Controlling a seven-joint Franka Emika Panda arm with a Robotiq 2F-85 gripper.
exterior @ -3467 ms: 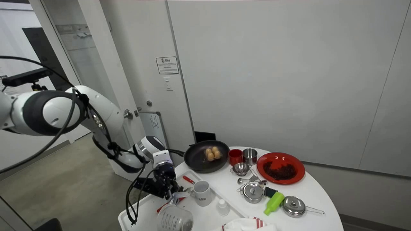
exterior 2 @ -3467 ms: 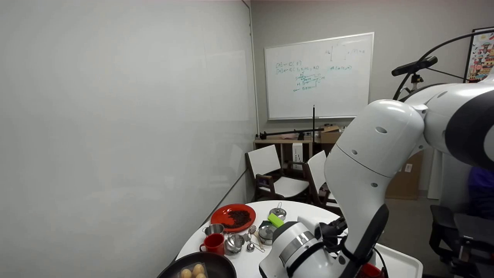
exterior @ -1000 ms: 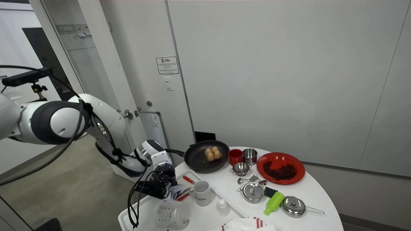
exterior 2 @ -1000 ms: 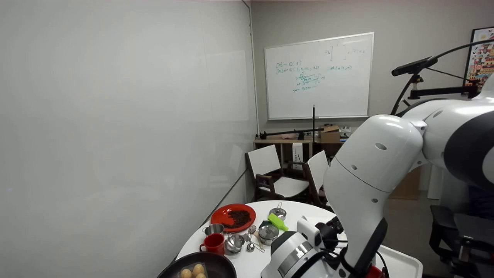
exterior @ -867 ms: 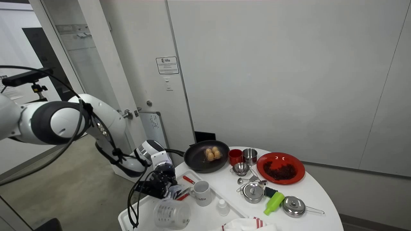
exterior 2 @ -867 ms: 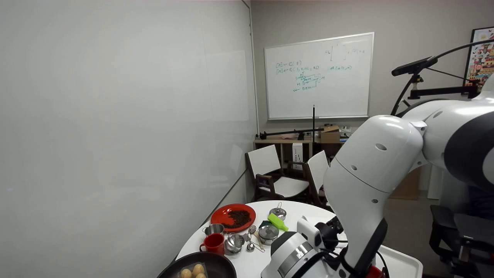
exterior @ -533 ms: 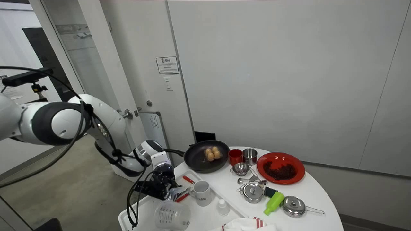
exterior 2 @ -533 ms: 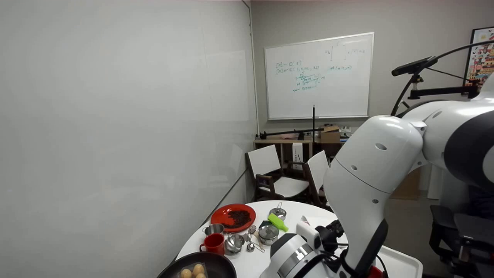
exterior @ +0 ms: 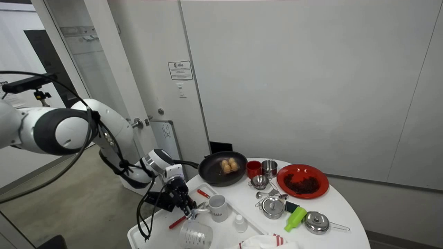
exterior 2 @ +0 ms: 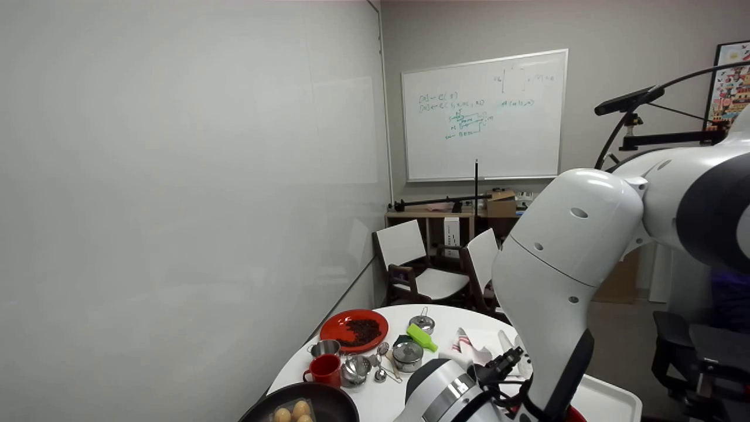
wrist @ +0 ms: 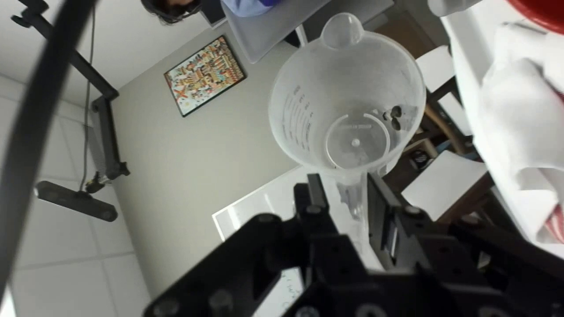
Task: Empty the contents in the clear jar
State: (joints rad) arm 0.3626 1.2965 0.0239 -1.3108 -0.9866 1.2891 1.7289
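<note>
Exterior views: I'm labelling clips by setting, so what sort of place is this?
Likely an office or lab room: an exterior view shows a written-on whiteboard, chairs, and a robot arm over a table.

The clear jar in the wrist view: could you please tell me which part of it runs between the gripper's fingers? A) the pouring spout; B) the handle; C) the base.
B: in the wrist view the handle of the clear jar runs between the fingers of the gripper, while the spout is on the opposite side, away from them.
</note>
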